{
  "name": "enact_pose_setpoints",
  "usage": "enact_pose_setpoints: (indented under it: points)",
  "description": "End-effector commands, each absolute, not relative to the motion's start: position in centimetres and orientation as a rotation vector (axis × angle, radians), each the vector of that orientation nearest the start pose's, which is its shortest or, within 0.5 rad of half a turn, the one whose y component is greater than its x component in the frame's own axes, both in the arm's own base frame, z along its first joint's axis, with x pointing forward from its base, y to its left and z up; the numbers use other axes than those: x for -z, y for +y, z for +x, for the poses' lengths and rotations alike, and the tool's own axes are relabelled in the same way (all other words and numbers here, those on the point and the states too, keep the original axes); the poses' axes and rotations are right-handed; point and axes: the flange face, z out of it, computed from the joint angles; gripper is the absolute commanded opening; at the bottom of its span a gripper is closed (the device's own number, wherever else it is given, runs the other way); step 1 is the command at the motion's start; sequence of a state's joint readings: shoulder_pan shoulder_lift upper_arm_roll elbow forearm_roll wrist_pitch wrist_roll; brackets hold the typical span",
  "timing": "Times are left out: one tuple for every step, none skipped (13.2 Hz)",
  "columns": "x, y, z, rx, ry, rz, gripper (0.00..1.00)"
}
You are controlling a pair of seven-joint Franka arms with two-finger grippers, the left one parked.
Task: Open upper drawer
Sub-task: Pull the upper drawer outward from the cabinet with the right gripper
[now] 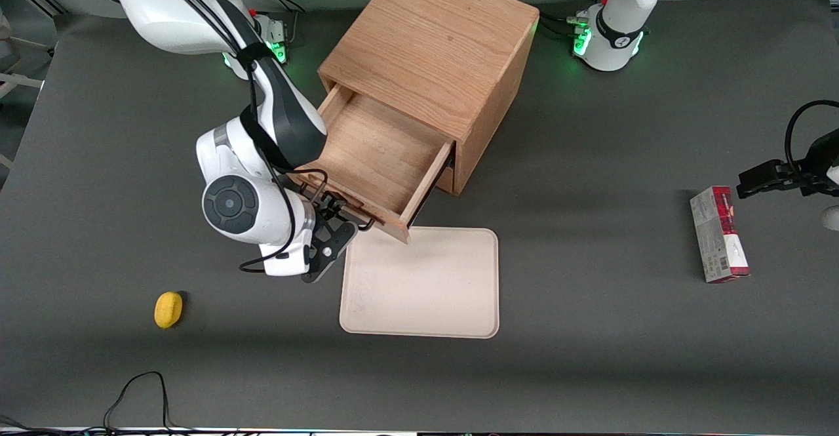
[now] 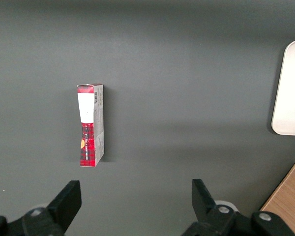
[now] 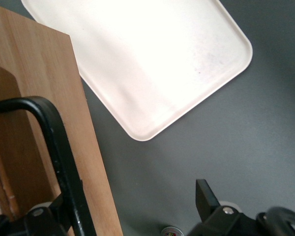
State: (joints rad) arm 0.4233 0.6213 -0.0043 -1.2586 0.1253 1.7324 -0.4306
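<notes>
We see upper drawer (image 1: pixel 377 160) pulled well out of oak cabinet (image 1: pixel 432 49), front overhanging tray (image 1: pixel 423 285). Gripper (image 1: pixel 337 223) at black handle (image 3: pixel 59 147), fingers spread, one each side.

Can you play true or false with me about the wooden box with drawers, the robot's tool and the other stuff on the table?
1. The oak cabinet's upper drawer is pulled out. True.
2. The pulled-out drawer holds a yellow toy. False: its wooden floor is bare; the small yellow object lies on the dark grey table.
3. The robot's tool is at the drawer's front, by its black wire handle. True.
4. The cream rectangular tray sits on top of the cabinet. False: it lies on the table, in front of the open drawer.
5. The red and grey carton lies toward the parked arm's end of the table. True.
</notes>
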Motion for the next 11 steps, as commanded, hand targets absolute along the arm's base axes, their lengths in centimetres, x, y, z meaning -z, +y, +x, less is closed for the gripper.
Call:
enact_pose_setpoints:
  points:
    - [-38.5, 29.4, 66.3, -0.172, -1.21, -2.751, 1.0]
    - [-38.7, 29.1, 66.5, -0.165, -1.204, -2.754, 1.0]
    - [-38.6, 28.4, 66.8, -0.166, -1.185, -2.758, 1.0]
    - [-38.7, 28.3, 66.9, -0.163, -1.183, -2.759, 1.0]
    - [-38.7, 28.2, 66.9, -0.163, -1.181, -2.76, 1.0]
    - [-39.0, 28.1, 67.0, -0.156, -1.181, -2.763, 1.0]
    - [-39.1, 28.0, 67.1, -0.151, -1.178, -2.763, 1.0]
    - [-39.2, 28.0, 67.2, -0.147, -1.179, -2.765, 1.0]
    - [-39.2, 27.8, 67.3, -0.14, -1.175, -2.767, 1.0]
    - [-39.2, 27.5, 67.5, -0.139, -1.167, -2.768, 1.0]
    - [-39.2, 27.4, 67.5, -0.139, -1.165, -2.769, 1.0]
